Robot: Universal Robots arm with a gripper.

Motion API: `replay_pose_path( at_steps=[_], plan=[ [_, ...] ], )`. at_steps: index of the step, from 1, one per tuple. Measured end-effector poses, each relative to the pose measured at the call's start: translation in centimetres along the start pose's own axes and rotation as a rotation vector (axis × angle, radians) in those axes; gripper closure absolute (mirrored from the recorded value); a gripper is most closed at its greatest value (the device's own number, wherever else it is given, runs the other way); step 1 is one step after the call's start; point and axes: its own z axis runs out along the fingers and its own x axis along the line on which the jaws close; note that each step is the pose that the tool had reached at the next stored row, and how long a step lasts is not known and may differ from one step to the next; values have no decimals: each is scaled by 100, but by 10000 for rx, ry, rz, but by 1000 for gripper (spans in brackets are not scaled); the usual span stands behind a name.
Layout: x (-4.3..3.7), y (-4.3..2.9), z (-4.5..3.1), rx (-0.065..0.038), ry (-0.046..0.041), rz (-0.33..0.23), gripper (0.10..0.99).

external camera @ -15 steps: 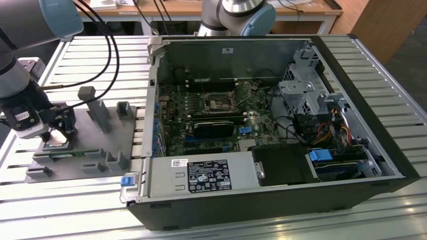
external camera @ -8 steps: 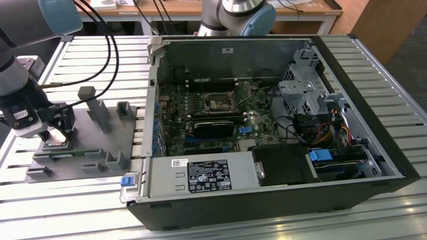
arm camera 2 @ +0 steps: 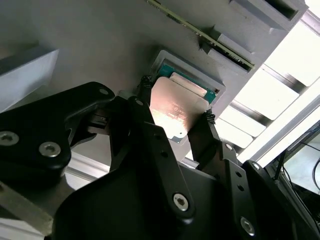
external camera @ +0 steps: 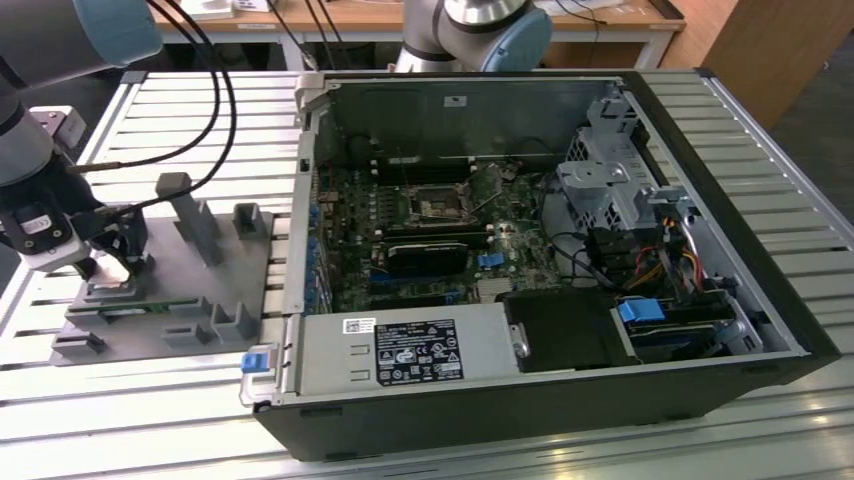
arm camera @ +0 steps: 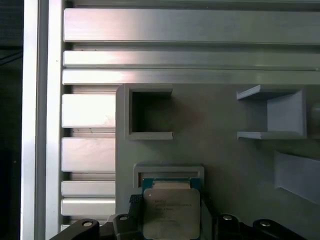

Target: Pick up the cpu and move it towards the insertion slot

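The black fingers (arm camera 2: 212, 140) clench the small, square, silvery cpu (arm camera 2: 175, 112) by opposite edges, at a shallow recess of the grey plastic fixture (arm camera: 225, 165) on the exterior view's left. The dark-centred, metal-framed insertion slot (external camera: 437, 207) sits well apart, inside the open black computer case (external camera: 747, 300).

Silvery slatted table (external camera: 147, 415) across the exterior view. Directly on it, a grey plastic fixture (external camera: 180, 312) at the exterior view's left and, just beside it, an open black computer case (external camera: 534, 412) from centre to lower right.
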Motion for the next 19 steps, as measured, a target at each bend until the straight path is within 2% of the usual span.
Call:
replay_pose_path(
  at_steps=[12, 19],
  plan=[
    [1, 2, -85, 1, 2, 0, 545],
    [1, 3, -104, 1, 2, 0, 545]
  ],
)
